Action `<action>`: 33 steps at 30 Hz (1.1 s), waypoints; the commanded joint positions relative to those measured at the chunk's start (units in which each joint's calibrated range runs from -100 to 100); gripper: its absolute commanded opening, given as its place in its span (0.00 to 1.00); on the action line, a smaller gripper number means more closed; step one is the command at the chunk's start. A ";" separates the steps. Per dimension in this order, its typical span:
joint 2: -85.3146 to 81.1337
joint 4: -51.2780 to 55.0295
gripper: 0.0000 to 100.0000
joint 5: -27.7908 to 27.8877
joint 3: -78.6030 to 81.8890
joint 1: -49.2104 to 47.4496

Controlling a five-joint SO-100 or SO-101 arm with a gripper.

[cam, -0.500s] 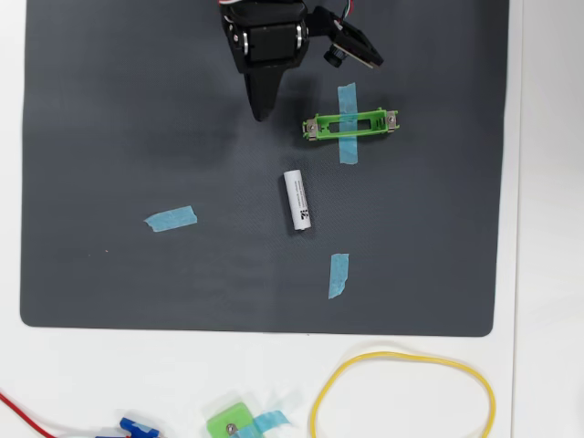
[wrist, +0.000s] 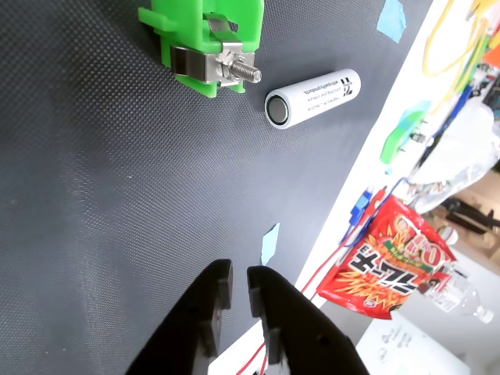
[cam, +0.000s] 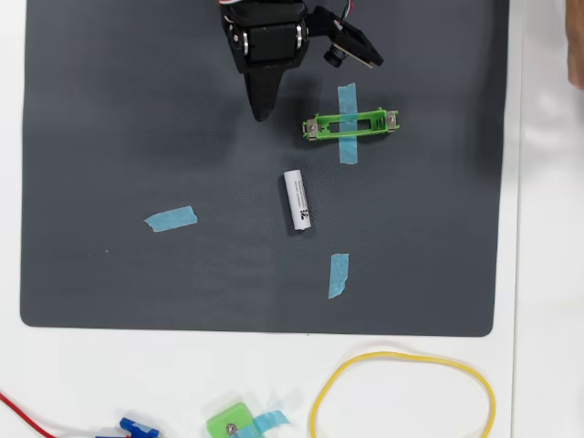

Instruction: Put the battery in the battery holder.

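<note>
The white battery (cam: pixel 297 201) lies on the dark mat, below and left of the green battery holder (cam: pixel 316 128), and apart from it. The holder is empty and held down by a strip of blue tape (cam: pixel 348 100). My gripper (cam: pixel 261 111) is shut and empty, hovering left of the holder and above the battery in the overhead view. In the wrist view the black gripper (wrist: pixel 238 277) is at the bottom with its jaws almost touching. The battery (wrist: pixel 312 98) lies far ahead of it, beside the holder's metal-contact end (wrist: pixel 207 39).
The dark mat (cam: pixel 109 137) carries loose blue tape pieces (cam: pixel 171 218) (cam: pixel 338 275). On the white table are a yellow cable loop (cam: pixel 401 392), a small squarish green piece (cam: pixel 231 424) and a red wire (cam: pixel 18 406). A red snack bag (wrist: pixel 387 266) lies off the mat.
</note>
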 commanded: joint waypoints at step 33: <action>77.10 29.58 0.08 38.61 -64.30 -5.55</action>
